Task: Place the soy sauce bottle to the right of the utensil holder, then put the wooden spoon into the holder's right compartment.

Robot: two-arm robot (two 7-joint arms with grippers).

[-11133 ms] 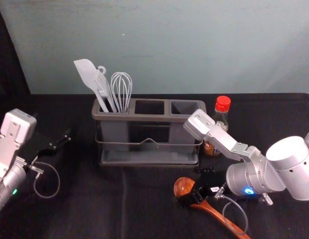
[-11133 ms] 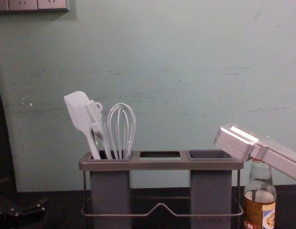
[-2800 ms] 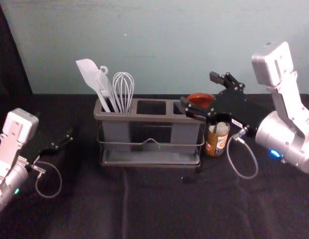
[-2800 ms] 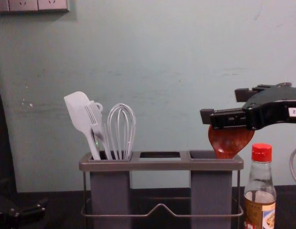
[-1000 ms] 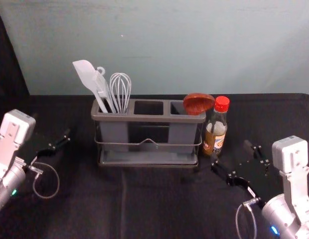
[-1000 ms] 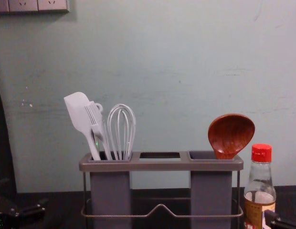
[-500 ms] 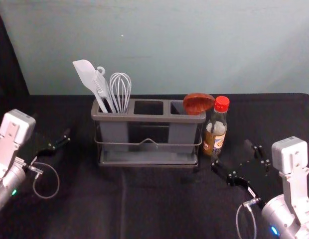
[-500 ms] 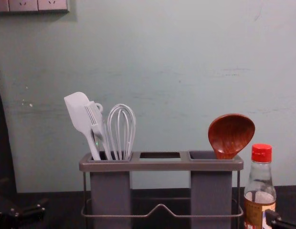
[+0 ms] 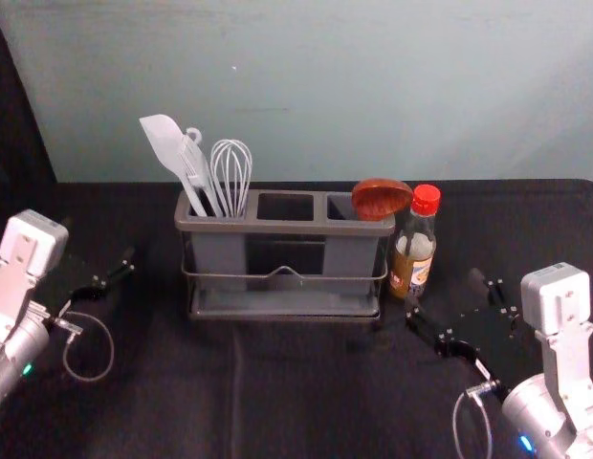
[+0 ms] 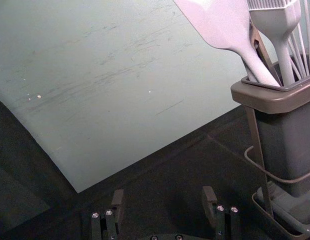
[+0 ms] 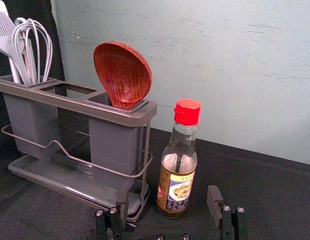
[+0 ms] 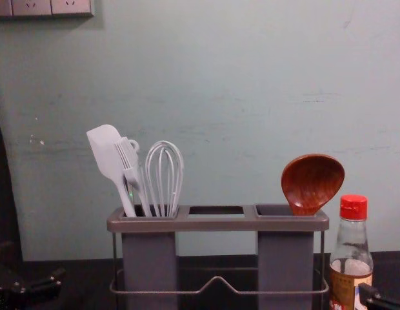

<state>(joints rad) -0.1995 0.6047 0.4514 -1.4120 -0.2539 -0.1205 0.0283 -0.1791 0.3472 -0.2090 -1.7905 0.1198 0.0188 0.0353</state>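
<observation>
In the right wrist view, the right gripper (image 11: 167, 195) has its fingers wide apart, with nothing between them. Beyond them the soy sauce bottle (image 11: 179, 175) stands upright, just beside the right end of the utensil holder (image 11: 75, 102). The wooden spoon (image 11: 123, 75) is in the right compartment (image 11: 115, 145), its bowl above the rim; the handle inside is hidden. I judge the spoon light and stiff, with a smooth surface which can turn in the fingers. If it needs a correction, the best hold is low, at the neck under the bowl.

In the left wrist view, the left gripper (image 10: 164, 192) is spread wide and empty, parked at the holder's left side.

In the head view, the right gripper is low at the right, in front of the bottle. Both placements look finished, so probably only a clear withdrawal is needed.

In the chest view, liquid fills the lower part of the bottle. It seems glass, so rather heavy, slippery and breakable; I would grip the labelled body, not the red cap.
</observation>
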